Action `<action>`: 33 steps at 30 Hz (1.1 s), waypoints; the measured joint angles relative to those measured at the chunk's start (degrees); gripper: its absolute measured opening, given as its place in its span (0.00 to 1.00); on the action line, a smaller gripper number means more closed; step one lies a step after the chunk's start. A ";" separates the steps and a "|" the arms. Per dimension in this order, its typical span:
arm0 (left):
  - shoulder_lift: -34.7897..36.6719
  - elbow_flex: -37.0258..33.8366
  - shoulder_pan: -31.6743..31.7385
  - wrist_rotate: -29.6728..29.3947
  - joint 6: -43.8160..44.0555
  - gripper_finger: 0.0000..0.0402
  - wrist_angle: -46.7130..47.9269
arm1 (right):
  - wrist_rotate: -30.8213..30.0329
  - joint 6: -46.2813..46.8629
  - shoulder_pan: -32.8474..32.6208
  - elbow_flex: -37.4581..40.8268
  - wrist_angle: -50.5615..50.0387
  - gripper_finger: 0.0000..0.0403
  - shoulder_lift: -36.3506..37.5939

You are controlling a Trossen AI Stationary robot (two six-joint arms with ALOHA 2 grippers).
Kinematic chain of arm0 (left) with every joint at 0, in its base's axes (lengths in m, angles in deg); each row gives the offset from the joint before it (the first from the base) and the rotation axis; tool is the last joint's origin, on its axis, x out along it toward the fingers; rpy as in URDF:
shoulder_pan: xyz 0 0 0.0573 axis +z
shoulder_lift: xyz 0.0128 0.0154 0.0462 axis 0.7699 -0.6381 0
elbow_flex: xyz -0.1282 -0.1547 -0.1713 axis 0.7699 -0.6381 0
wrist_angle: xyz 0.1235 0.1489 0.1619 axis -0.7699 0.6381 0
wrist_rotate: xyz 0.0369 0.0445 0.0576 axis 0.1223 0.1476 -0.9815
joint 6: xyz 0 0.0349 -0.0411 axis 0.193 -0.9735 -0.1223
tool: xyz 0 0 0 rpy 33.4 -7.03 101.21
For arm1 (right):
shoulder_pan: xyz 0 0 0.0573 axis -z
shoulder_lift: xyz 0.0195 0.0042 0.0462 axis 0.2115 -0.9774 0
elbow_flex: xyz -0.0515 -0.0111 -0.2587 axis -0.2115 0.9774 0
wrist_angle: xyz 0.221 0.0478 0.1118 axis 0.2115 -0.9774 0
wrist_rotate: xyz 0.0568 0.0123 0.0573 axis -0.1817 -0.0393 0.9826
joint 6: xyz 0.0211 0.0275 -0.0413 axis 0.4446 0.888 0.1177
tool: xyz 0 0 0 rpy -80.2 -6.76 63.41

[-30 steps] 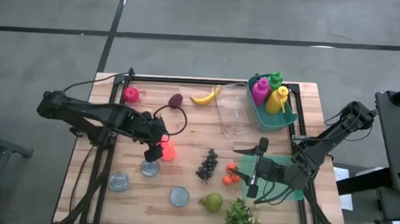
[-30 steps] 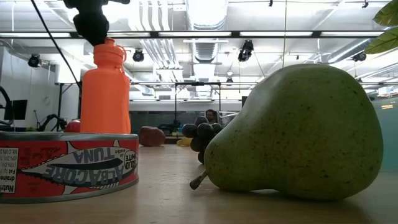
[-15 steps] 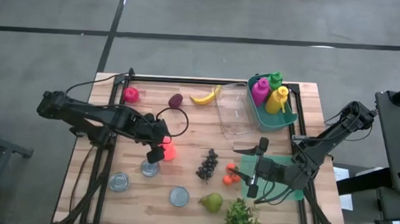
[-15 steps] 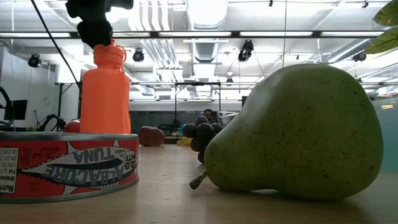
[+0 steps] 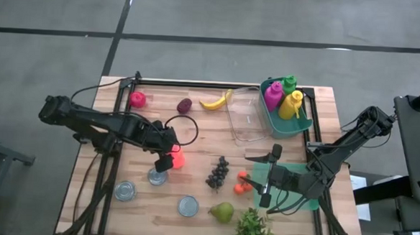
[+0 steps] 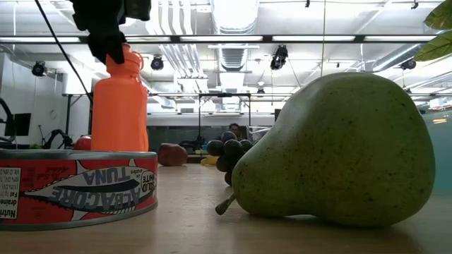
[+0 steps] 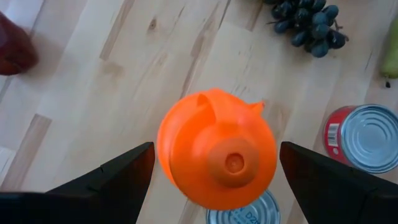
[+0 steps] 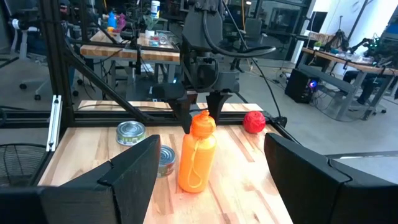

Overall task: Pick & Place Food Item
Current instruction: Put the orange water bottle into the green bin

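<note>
While the left end effector hovers over the orange bottle mid-surface in the high view, bare wood lies behind it; three cans and grapes crowd the front. Low view: a tuna can stands before the bottle, beside a pear. Left wrist view: fingers spread wide, flanking the cap untouched. Right wrist view: the right end effector gapes, holding nothing.

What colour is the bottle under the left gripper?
Orange; the bottle shows best in the left wrist view.
</note>
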 joint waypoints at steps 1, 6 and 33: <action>-0.01 0.00 0.00 0.00 -0.02 0.87 -0.02 | -0.02 0.02 0.00 0.00 0.00 0.71 0.00; 0.54 0.02 0.00 0.00 -0.04 0.87 -0.28 | -0.02 0.03 0.01 0.00 0.00 0.71 0.00; 0.74 0.02 0.04 -0.20 0.04 0.52 -0.43 | -0.01 0.10 0.01 0.00 0.00 0.71 0.00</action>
